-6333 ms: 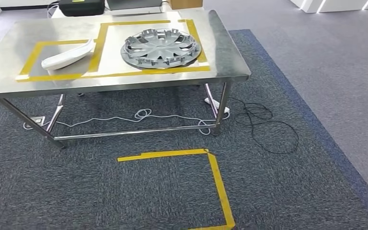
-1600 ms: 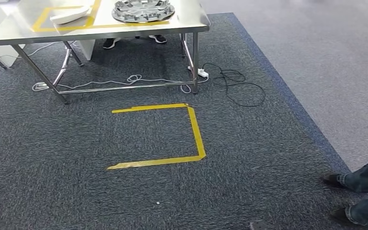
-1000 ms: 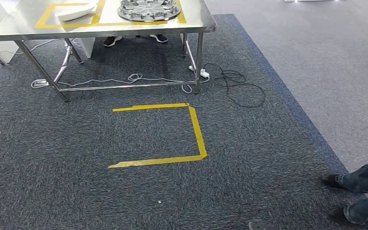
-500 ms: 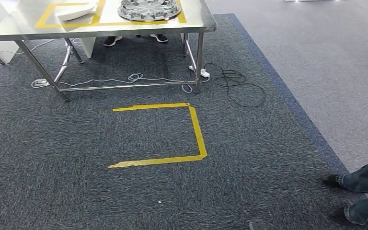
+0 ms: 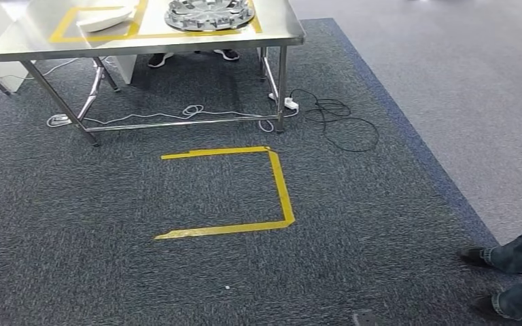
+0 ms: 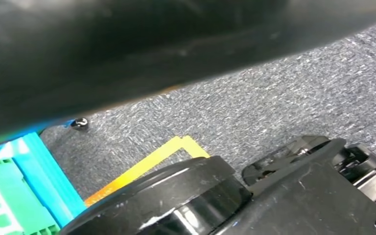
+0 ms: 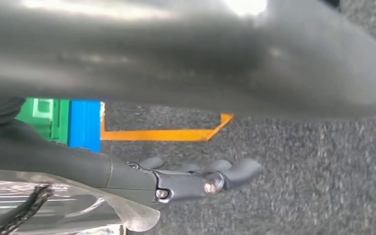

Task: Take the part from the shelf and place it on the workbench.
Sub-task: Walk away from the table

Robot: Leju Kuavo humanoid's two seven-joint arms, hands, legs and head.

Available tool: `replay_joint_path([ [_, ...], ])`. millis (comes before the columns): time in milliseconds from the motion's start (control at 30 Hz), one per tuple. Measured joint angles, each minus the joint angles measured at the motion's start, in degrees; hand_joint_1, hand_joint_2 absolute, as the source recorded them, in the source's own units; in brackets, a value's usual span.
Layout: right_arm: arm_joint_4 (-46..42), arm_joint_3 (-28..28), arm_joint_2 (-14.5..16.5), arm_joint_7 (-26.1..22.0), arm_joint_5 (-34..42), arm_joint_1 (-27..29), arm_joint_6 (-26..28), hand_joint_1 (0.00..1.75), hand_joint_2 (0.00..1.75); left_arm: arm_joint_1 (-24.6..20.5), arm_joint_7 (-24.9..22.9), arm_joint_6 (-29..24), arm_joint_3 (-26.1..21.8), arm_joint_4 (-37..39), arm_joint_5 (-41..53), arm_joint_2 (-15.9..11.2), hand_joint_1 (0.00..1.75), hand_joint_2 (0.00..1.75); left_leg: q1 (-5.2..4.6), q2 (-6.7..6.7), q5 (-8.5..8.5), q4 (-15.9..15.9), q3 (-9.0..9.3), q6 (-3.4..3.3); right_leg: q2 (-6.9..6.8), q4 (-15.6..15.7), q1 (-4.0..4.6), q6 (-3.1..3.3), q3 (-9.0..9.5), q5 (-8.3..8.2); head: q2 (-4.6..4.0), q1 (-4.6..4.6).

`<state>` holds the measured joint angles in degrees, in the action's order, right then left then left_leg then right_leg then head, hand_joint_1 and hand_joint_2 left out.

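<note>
The right hand (image 7: 196, 178) has dark grey fingers, a small screw and a black braided cable.

A robotics test floor or lab set up like a workshop: a stainless-steel workbench (image 5: 282, 27) carries yellow tape outlines, with a hubcap (image 5: 209, 13) inside one and a white moulded part (image 5: 104, 20) inside another. Yellow floor tape (image 5: 277, 187) marks a standing bay on dark carpet tiles (image 5: 75, 272), and loose cables (image 5: 343, 125) run to a power strip (image 5: 287, 103) beside the bench's leg.

No readable text, label, brand or number showing on anything in head view or wrist views.
</note>
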<state>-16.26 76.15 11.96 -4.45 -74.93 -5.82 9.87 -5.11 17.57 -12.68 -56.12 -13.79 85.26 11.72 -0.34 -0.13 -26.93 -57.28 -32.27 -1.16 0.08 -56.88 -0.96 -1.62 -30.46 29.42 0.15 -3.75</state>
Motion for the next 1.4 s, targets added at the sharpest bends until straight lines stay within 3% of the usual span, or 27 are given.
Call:
replay_joint_path([
  [100,0.0,0.0,0.01,0.0,0.01,0.09,0.01,0.0,0.0,0.0,-0.01,-0.01,-0.03,-0.08,0.0,-0.01,0.0,0.0,0.23,0.01,-1.47,-2.04,-0.77,0.95,-0.03,0.12,-0.23,0.97,0.27,-0.22,0.0,0.15],
  [200,0.0,0.0,0.0,-0.01,0.01,0.07,0.01,0.0,0.0,0.03,-0.02,-0.02,-0.08,-0.11,0.0,0.0,0.0,0.0,0.48,0.02,-6.72,-12.89,-5.73,1.72,-0.11,0.18,-0.3,1.54,0.52,-0.02,0.0,0.38],
  [233,0.0,0.0,0.0,0.01,0.02,0.1,0.01,0.0,0.0,0.1,-0.02,-0.02,-0.14,-0.11,0.01,-0.01,0.0,0.0,0.55,0.02,-7.69,-16.18,-7.41,1.83,-0.11,0.17,-0.28,1.61,0.62,0.1,0.0,0.37],
  [267,0.0,0.0,0.0,0.05,0.04,0.13,0.01,0.0,0.0,0.16,-0.02,-0.01,-0.22,-0.11,0.04,-0.01,0.0,0.0,0.6,0.02,-7.5,-17.54,-8.21,1.86,-0.08,0.17,-0.27,1.64,0.77,0.24,0.0,0.38],
  [300,0.0,0.0,0.01,0.09,0.07,0.16,0.01,0.0,0.0,0.2,-0.02,-0.01,-0.32,-0.11,0.11,-0.02,0.0,0.0,0.64,0.02,-6.15,-16.53,-7.91,1.81,-0.01,0.16,-0.28,1.61,1.02,0.41,0.0,0.38],
  [367,0.0,0.0,0.02,0.16,0.11,0.16,0.01,0.0,0.0,0.18,-0.05,-0.01,-0.49,-0.12,0.29,-0.04,0.0,0.0,0.68,0.01,-1.64,-8.98,-4.58,1.49,0.1,0.17,-0.29,1.4,1.68,0.89,0.0,0.38],
  [400,0.0,0.0,0.02,0.16,0.13,0.12,0.01,0.0,0.0,0.13,-0.07,-0.01,-0.56,-0.13,0.37,-0.05,0.0,0.0,0.62,0.01,-0.21,-5.12,-2.73,1.28,0.16,0.11,-0.18,1.12,1.83,1.23,0.0,0.39],
  [467,0.0,0.0,0.01,0.17,0.17,0.03,0.02,0.0,0.0,-0.02,-0.1,0.01,-0.68,-0.14,0.46,-0.02,0.0,0.0,0.42,0.01,0.2,-1.35,-0.86,0.75,0.16,0.13,-0.01,0.4,1.78,1.77,0.0,0.39],
  [600,0.0,0.0,0.02,0.16,0.2,-0.08,0.03,0.0,0.0,0.01,-0.13,0.0,-0.84,-0.17,0.51,0.04,0.0,0.0,0.42,-0.03,-0.3,-0.49,-0.36,-0.57,-0.01,-0.79,-0.13,-0.97,1.56,2.94,0.0,0.2],
  [633,0.0,0.0,0.02,0.16,0.2,-0.09,0.04,0.0,0.0,-0.03,-0.13,0.0,-0.85,-0.18,0.51,0.07,0.0,0.0,0.5,-0.01,-0.33,-0.28,-0.19,-0.89,-0.01,-3.22,-0.14,-1.17,0.35,4.23,0.0,0.15],
  [700,0.0,0.0,0.01,0.17,0.2,-0.05,0.06,0.0,0.0,-0.11,-0.13,0.0,-0.87,-0.19,0.54,0.11,0.0,0.0,0.41,0.07,-0.61,-0.22,0.0,-1.42,-0.02,-11.11,-0.13,-1.4,-4.1,7.65,0.0,0.08],
  [733,0.0,0.0,0.01,0.17,0.21,0.02,0.07,0.0,0.0,-0.11,-0.13,0.0,-0.87,-0.19,0.54,0.12,0.0,0.0,0.3,0.07,-0.81,-0.23,0.15,-1.6,-0.01,-14.94,-0.13,-1.45,-6.54,8.72,0.0,0.08],
  [767,0.0,0.0,0.01,0.18,0.21,0.11,0.07,0.0,0.0,-0.07,-0.13,0.0,-0.88,-0.2,0.55,0.13,0.0,0.0,0.19,0.05,-1.04,-0.24,0.39,-1.7,-0.02,-16.89,-0.13,-1.41,-8.11,8.54,0.0,0.08],
  [800,0.0,0.0,0.0,0.19,0.21,0.17,0.07,0.0,0.0,-0.03,-0.13,0.0,-0.89,-0.2,0.55,0.13,0.0,0.0,0.09,-0.01,-1.32,-0.24,0.75,-1.73,-0.02,-16.46,-0.11,-1.29,-8.54,7.06,0.0,0.07],
  [833,0.0,0.0,0.0,0.19,0.21,0.2,0.07,0.0,0.0,0.01,-0.13,0.0,-0.89,-0.2,0.55,0.14,0.0,0.0,-0.01,-0.06,-1.65,-0.24,1.25,-1.7,-0.02,-13.71,-0.07,-1.05,-7.8,4.57,0.0,0.07],
  [867,0.0,0.0,0.0,0.19,0.21,0.21,0.07,0.0,0.0,0.03,-0.13,0.0,-0.89,-0.2,0.56,0.17,0.0,0.0,-0.08,-0.1,-2.01,-0.24,1.74,-1.63,-0.05,-9.54,0.05,-0.69,-6.27,1.81,0.0,0.06],
  [933,0.0,0.01,-0.07,0.18,0.23,0.1,0.1,0.0,0.0,-0.04,-0.13,0.01,-0.9,-0.2,0.58,0.28,0.0,0.0,-0.31,-0.09,-2.68,-0.36,2.36,-1.2,-0.16,-2.92,0.38,0.15,-3.35,-1.3,0.0,0.17],
  [1067,0.01,0.02,-0.16,0.19,0.23,0.15,0.21,0.0,0.0,-0.17,-0.14,0.07,-0.91,-0.24,0.6,0.37,0.0,0.0,-0.28,-0.06,-3.3,-0.33,2.76,-0.06,-0.06,-0.79,0.54,1.08,-2.04,-1.43,0.0,0.27],
  [1133,0.01,0.02,-0.15,0.18,0.22,0.12,0.25,0.0,0.0,-0.21,-0.13,0.03,-0.91,-0.29,0.62,0.36,0.0,0.0,-0.19,-0.04,-4.91,-2.83,1.93,0.63,-0.09,-0.07,0.17,1.65,-1.23,-1.38,0.0,0.48],
  [1233,0.02,0.02,-0.15,0.19,0.22,0.03,0.14,0.0,0.0,-0.16,-0.15,0.0,-0.92,-0.31,0.7,0.3,0.0,0.0,0.42,-0.02,-9.15,-13.79,-3.94,1.51,-0.14,0.16,0.03,2.1,-0.38,-0.85,0.0,0.69],
  [1267,0.02,0.02,-0.15,0.21,0.22,0.08,0.08,0.0,0.0,-0.07,-0.16,0.0,-0.93,-0.32,0.75,0.26,0.0,0.0,0.62,-0.02,-9.36,-16.29,-5.63,1.73,-0.1,0.15,0.0,2.1,-0.1,-0.6,0.0,0.69],
  [1300,0.02,0.02,-0.15,0.23,0.22,0.15,0.05,0.0,0.0,0.02,-0.17,0.0,-0.93,-0.32,0.82,0.22,0.0,0.0,0.79,-0.01,-8.34,-16.68,-6.35,1.88,-0.05,0.15,-0.05,2.0,0.26,-0.34,0.0,0.69],
  [1333,0.02,0.02,-0.15,0.24,0.22,0.21,0.02,0.0,0.0,0.08,-0.17,0.0,-0.93,-0.33,0.89,0.18,0.0,0.0,0.94,-0.01,-6.14,-14.59,-5.88,1.98,0.01,0.14,-0.12,1.84,0.71,-0.05,0.0,0.69],
  [1400,0.02,0.02,-0.15,0.26,0.24,0.23,0.01,0.0,0.0,0.06,-0.18,0.0,-0.93,-0.37,0.99,0.14,0.0,0.0,1.09,0.0,-1.38,-7.0,-3.0,2.03,0.1,0.13,-0.2,1.3,1.56,0.66,-0.01,0.73],
])
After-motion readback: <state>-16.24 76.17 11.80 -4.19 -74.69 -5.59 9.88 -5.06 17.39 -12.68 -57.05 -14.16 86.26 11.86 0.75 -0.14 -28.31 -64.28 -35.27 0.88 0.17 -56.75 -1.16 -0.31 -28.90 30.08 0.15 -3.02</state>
